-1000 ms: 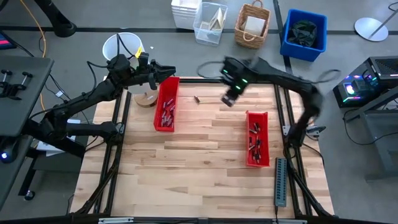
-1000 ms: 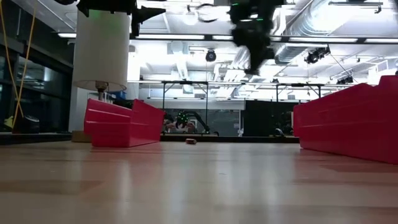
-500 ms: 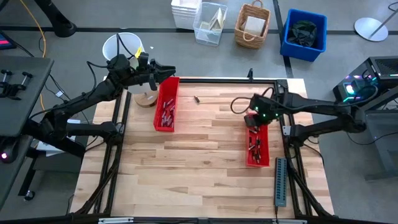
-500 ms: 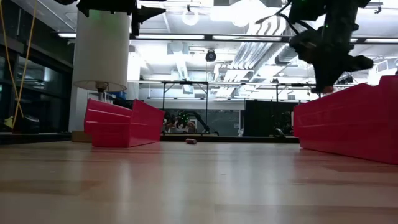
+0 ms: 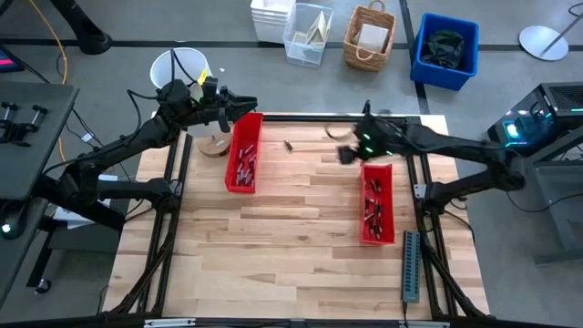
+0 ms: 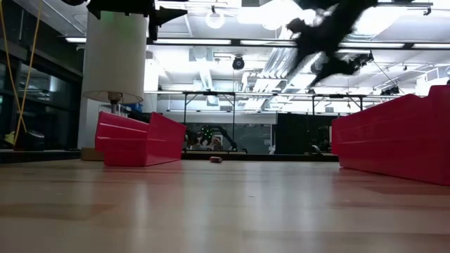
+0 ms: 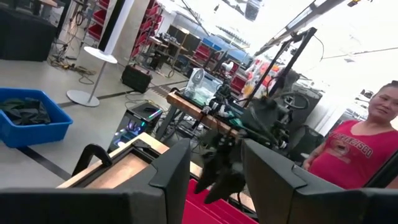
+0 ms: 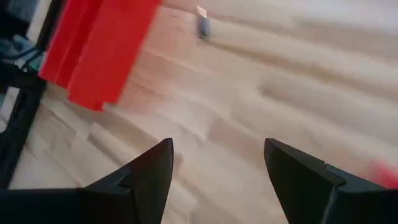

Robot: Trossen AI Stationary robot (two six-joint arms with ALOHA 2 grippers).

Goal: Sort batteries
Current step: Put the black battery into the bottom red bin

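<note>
Two red trays hold batteries: the left tray [image 5: 244, 153] and the right tray [image 5: 376, 202]. A single battery [image 5: 288, 144] lies on the bare wood near the far edge; the low view [image 6: 216, 159] and the right wrist view [image 8: 203, 25] show it too. My left gripper [image 5: 252, 107] hovers open above the left tray's far end, pointing level, with nothing between its fingers [image 7: 216, 149]. My right gripper [image 5: 348, 155], blurred, hangs over the table just left of the right tray's far end. It is open and empty [image 8: 217, 146] and slants down at the wood.
A long grey ridged strip [image 5: 411, 266] lies at the table's near right corner. A round wooden piece [image 5: 215, 146] sits left of the left tray. A white bucket [image 5: 178, 68], a basket and bins stand beyond the far edge. A person [image 7: 360, 149] shows in the room.
My right gripper went from the far middle of the table toward the right edge and down over the right tray's far end. It then swung back left of that tray, rolling as it went, and its fingers have opened. The left arm kept still.
</note>
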